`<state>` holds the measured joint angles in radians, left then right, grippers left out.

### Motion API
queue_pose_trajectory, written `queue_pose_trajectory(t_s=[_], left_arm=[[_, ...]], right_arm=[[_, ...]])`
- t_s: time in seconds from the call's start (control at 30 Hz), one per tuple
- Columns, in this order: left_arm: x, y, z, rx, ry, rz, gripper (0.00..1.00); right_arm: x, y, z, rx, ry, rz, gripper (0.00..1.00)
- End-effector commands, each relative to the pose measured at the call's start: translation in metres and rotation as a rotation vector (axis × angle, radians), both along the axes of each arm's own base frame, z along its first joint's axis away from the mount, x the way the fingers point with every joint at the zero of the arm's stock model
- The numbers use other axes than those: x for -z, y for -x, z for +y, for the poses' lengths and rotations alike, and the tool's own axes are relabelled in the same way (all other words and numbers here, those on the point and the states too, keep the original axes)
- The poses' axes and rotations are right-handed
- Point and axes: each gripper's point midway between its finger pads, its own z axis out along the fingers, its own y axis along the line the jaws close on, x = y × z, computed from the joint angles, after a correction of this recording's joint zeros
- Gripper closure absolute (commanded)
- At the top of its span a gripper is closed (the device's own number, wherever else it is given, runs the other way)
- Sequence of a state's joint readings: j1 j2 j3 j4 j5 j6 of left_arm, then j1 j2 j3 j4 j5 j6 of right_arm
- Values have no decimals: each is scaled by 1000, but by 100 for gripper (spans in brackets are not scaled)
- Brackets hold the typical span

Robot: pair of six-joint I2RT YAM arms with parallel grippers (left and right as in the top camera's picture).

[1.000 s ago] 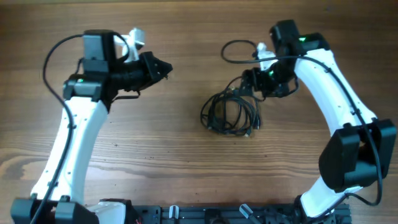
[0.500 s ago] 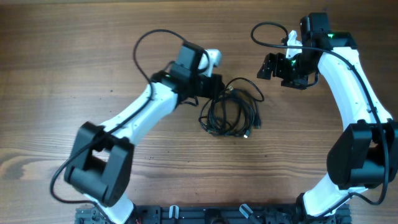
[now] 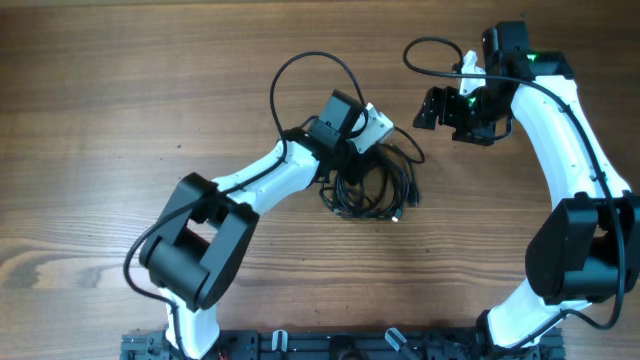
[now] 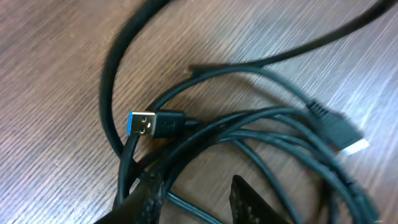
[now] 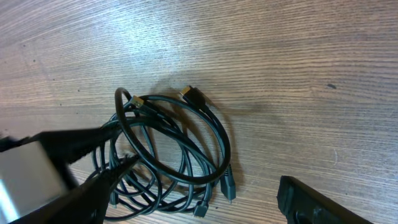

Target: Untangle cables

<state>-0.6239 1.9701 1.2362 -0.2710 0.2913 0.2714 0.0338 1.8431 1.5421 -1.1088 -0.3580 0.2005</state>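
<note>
The cables (image 3: 372, 186) are thin black cords coiled in one bundle at the table's middle. My left gripper (image 3: 347, 168) is down at the bundle's upper left edge. In the left wrist view my left gripper (image 4: 199, 202) is open, with strands passing between the fingers. A USB plug with a blue insert (image 4: 149, 124) and a second plug (image 4: 345, 134) lie just ahead. My right gripper (image 3: 432, 108) is open and empty, up and to the right of the bundle, apart from it. The right wrist view shows the bundle (image 5: 168, 155) and my open right gripper (image 5: 208, 177).
The wooden table (image 3: 120, 120) lies bare round the bundle. The left arm's own thicker black wire (image 3: 300, 70) loops above it. The left arm's white wrist camera (image 3: 372, 126) sits close over the bundle and shows at the left edge of the right wrist view (image 5: 25, 171).
My left arm has swung from the far left across to the bundle and lowered its gripper onto it. My right gripper pulled back up and right from the bundle, then stayed still.
</note>
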Motion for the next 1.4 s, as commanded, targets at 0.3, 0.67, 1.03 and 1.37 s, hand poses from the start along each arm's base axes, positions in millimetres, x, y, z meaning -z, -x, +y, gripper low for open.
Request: queue_pose_trajectory(t_s=[0.3, 0.67, 1.03, 1.37], left_arm=[[36, -23, 7, 77, -140, -146, 54], [22, -56, 30, -8, -275, -314, 21], [40, -32, 35, 40, -297, -195, 96], [-62, -50, 38, -485, 40, -103, 96]], right_arm=[[-1, 3, 0, -16, 10, 8, 12], [-2, 1, 0, -15, 9, -1, 12], [-2, 1, 1, -17, 8, -4, 12], [-12, 5, 24, -126, -128, -31, 14]])
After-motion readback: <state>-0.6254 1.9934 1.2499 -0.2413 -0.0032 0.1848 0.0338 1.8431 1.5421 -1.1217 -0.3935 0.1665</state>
